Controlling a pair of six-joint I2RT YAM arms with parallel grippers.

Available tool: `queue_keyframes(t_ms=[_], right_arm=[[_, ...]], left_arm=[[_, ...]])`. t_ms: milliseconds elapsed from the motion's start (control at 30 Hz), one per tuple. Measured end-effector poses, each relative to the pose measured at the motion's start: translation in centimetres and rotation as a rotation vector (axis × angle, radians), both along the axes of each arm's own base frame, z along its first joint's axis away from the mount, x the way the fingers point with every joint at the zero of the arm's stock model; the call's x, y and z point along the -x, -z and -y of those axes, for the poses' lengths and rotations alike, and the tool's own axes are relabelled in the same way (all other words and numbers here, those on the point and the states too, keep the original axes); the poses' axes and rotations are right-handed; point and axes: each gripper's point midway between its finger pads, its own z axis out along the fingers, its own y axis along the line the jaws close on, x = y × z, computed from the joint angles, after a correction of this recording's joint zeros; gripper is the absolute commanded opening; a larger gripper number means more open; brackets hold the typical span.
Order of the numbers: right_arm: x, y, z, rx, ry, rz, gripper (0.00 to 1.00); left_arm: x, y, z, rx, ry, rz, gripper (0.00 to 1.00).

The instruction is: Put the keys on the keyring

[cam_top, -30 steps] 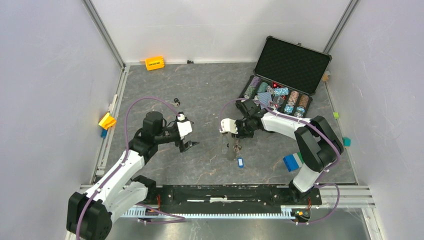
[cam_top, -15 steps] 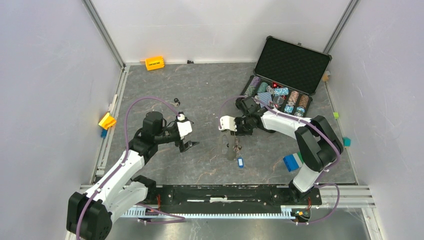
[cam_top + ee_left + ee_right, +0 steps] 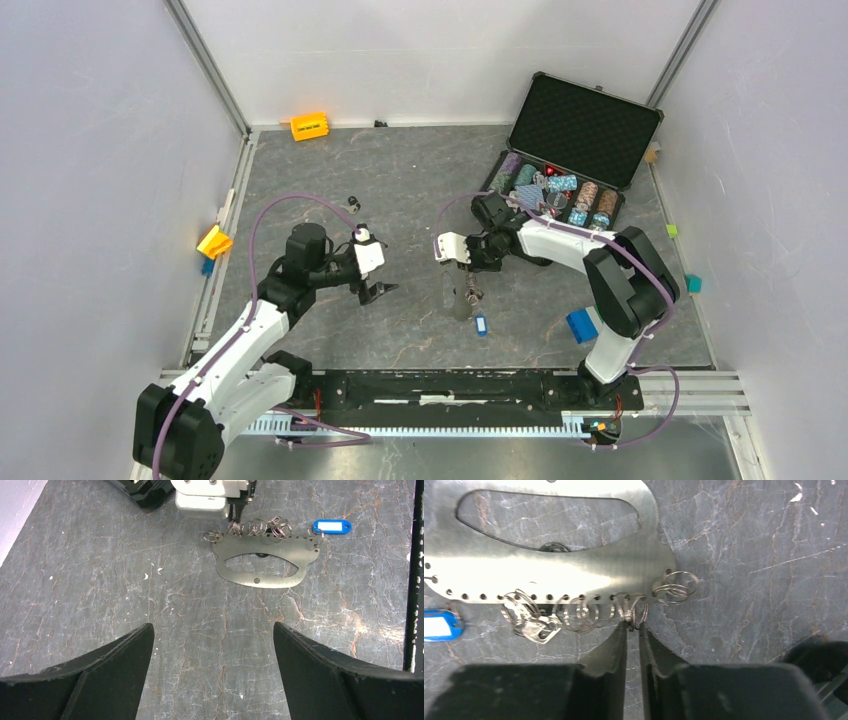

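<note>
The keyring (image 3: 460,298) is a flat grey metal oval with a row of holes and several split rings along one edge; it lies on the table between the arms. A blue key (image 3: 481,324) tag sits at its near end, on the end ring (image 3: 331,526). My right gripper (image 3: 633,624) has its jaws nearly together, pinching one split ring at the plate's edge (image 3: 549,575). My left gripper (image 3: 212,627) hovers open over bare table, short of the keyring (image 3: 262,562). Small black pieces (image 3: 353,203), perhaps the black key, lie far left of the keyring.
An open black case of poker chips (image 3: 570,150) stands at the back right. An orange block (image 3: 309,126) lies at the back wall, a yellow piece (image 3: 214,241) at the left rail, a blue block (image 3: 581,325) beside the right arm's base.
The right gripper's jaws have narrowed onto the split ring and the right arm has crept slightly left. The left arm and keyring have not moved.
</note>
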Motion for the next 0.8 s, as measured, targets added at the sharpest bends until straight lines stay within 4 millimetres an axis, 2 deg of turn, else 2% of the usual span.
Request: queue_keyframes(t_ms=[100,233,333,433,600,800], right_arm=[[0.3,0.1,0.0,0.002,-0.013,-0.009,0.00],[0.6,-0.2,0.0,0.004,-0.018,-0.026,0.00],[0.9,-1.4,-0.3,-0.016,-0.026,-0.037,0.00],[1.2,-3.8,-1.1,-0.070,-0.042,-0.035,0.00],[2.1,-9.3,-3.1,-0.226,-0.088,-0.011,0.00],[4.1,-13.7,-4.7,-0.347,-0.161,0.033,0.00]], left_arm=[[0.0,0.0,0.0,0.000,0.000,0.000,0.95],[0.0,0.0,0.0,0.000,0.000,0.000,0.95],[0.1,0.1,0.1,0.002,0.006,-0.004,0.96],[0.3,0.3,0.3,0.006,0.025,-0.021,0.98],[0.6,0.5,1.3,0.022,0.093,-0.055,0.98],[-1.4,-2.0,3.3,0.063,0.165,-0.069,0.91]])
